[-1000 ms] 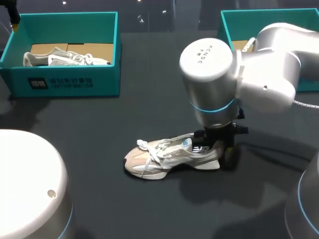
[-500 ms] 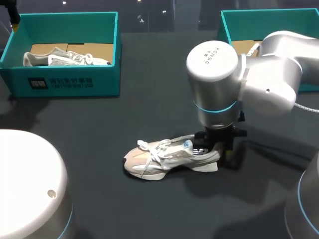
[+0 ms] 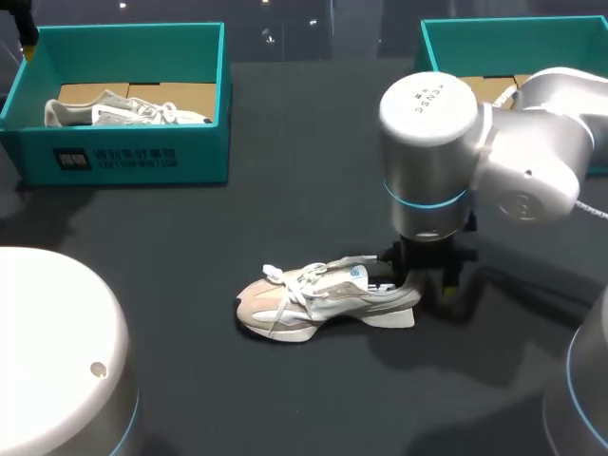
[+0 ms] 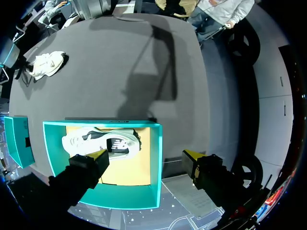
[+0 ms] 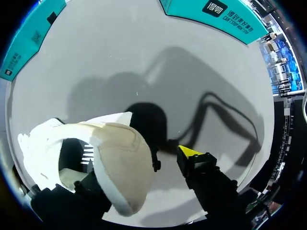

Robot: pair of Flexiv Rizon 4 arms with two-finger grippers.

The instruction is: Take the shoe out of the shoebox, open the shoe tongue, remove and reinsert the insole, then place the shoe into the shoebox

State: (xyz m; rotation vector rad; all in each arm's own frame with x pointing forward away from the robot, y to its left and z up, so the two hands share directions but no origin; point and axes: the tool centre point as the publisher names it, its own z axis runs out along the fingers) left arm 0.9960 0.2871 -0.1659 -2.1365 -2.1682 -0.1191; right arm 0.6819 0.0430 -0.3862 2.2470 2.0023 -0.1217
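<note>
A beige and white shoe [image 3: 323,299] lies on its sole in the middle of the dark table, toe to the left. My right gripper [image 3: 427,285] stands at its heel. In the right wrist view the heel [image 5: 120,153] sits between the fingers of the right gripper [image 5: 144,167]. One yellow fingertip [image 5: 189,153] stands clear of the heel; the other is hidden behind it, so the gripper is open. My left gripper [image 4: 146,158] hangs open and empty above the left teal shoebox [image 4: 156,158], which holds a second shoe [image 4: 103,141].
The left shoebox [image 3: 123,157] stands at the back left of the table and a second teal shoebox [image 3: 446,43] at the back right. My left arm's white housing [image 3: 57,351] fills the near left corner.
My right arm has shifted to the right, and its fingers have spread, letting go of the shoe's heel. The shoe has not visibly turned, and its heel still rests on the table. The left arm has not moved.
</note>
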